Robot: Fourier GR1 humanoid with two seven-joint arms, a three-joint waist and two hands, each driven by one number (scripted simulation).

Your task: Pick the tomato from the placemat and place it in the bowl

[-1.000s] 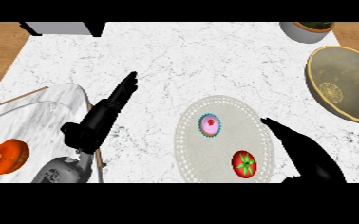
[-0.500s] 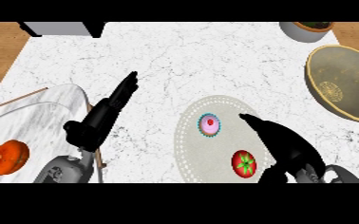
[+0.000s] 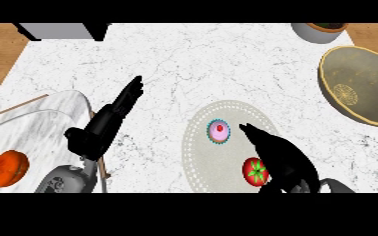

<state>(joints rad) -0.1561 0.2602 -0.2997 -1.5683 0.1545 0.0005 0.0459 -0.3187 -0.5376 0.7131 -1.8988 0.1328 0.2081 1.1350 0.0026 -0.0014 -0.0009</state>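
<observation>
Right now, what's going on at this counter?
The robot's right hand is over the round placemat, right beside the tomato, not yet gripping it. A small cupcake also sits on the mat. The bowl waits at the right edge. The left hand rests open on the left.

There is a single head view, set high above the counter (image 3: 221, 65) and facing steeply down on its white marbled top, which fills most of the frame. It sits close enough that the forearms enter from the lower edge and the bowl (image 3: 353, 90) is cut by the right edge. Wooden floor shows at the upper corners. No second view overlaps it.
</observation>
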